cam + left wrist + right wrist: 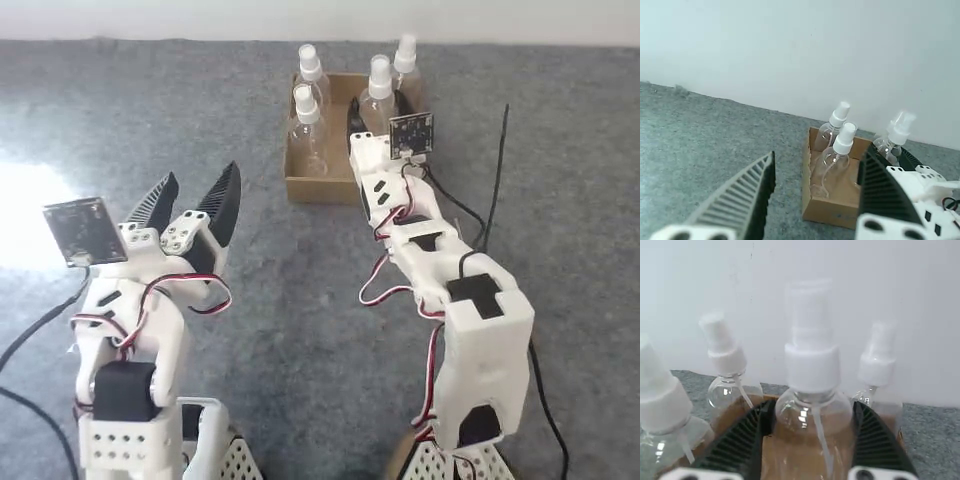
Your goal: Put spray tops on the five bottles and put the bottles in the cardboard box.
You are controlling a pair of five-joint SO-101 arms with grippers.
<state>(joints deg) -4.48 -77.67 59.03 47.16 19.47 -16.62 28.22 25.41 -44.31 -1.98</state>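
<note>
I saw the left tool raised over the near left part of the grey bench, well apart from the cardboard box. Its two black fingers were spread wide and there was nothing between them. In the left wrist view they pointed toward the box.

The box stood on the far side of the bench, a little right of the middle, close to the white wall. I could count four clear bottles, and each one had a white spray top on it. The near left bottle and the far left bottle stood upright inside the left half of the box, one just behind the other.

The right arm was stretched out to the box, with its small camera board over the right half. The right tool was closed around the gripped bottle. In the right wrist view one ribbed finger lay against each side of its round body, under the spray top. This bottle was upright, in the right half of the box. Its base was hidden, so I could not tell whether it rested on the box floor.

The far right bottle stood upright just behind the gripped bottle, at the far right corner of the box. I could not tell whether its base was inside the box or just outside.

Red, white and black wires ran along the right arm.
</note>
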